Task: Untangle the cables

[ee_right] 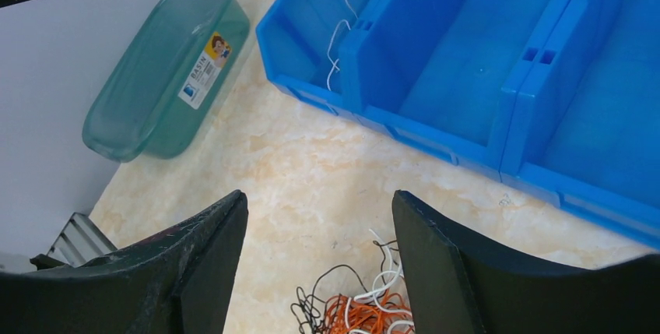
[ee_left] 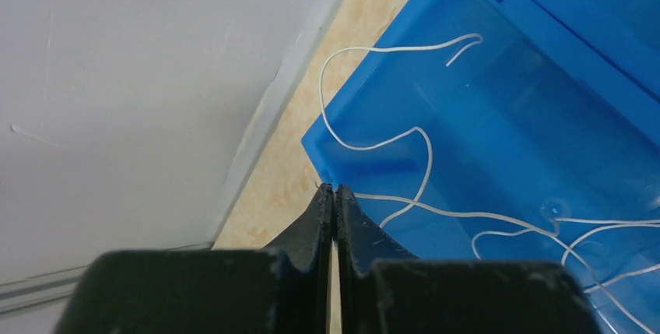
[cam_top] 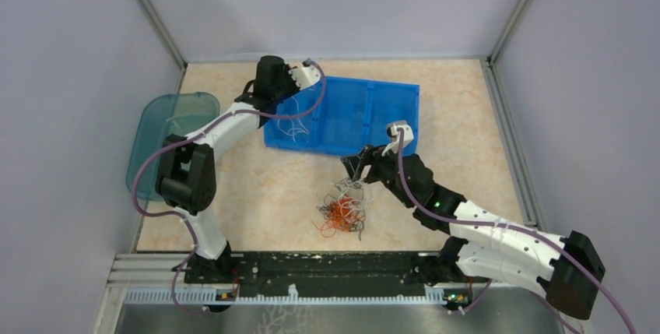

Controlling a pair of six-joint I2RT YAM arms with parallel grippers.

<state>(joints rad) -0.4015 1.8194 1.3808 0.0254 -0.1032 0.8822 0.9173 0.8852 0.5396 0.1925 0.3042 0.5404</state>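
A tangle of cables (cam_top: 342, 213), red-orange, white and black, lies on the beige table in front of the blue bin (cam_top: 389, 135). My right gripper (cam_top: 354, 167) hovers just above its far edge, open, with nothing between its fingers. In the right wrist view the tangle (ee_right: 366, 311) shows low between the fingers of that gripper (ee_right: 319, 198). My left gripper (cam_top: 314, 71) is over the bin's far left corner. Its jaws (ee_left: 333, 188) are shut, with a white cable at their tips. Loose white cables (ee_left: 389, 141) lie in the bin's left compartment (ee_left: 498, 139) below it.
A teal translucent container (cam_top: 167, 135) sits at the table's left edge, also in the right wrist view (ee_right: 163, 69). The blue bin (ee_right: 506, 116) has several compartments. Grey walls enclose the table on three sides.
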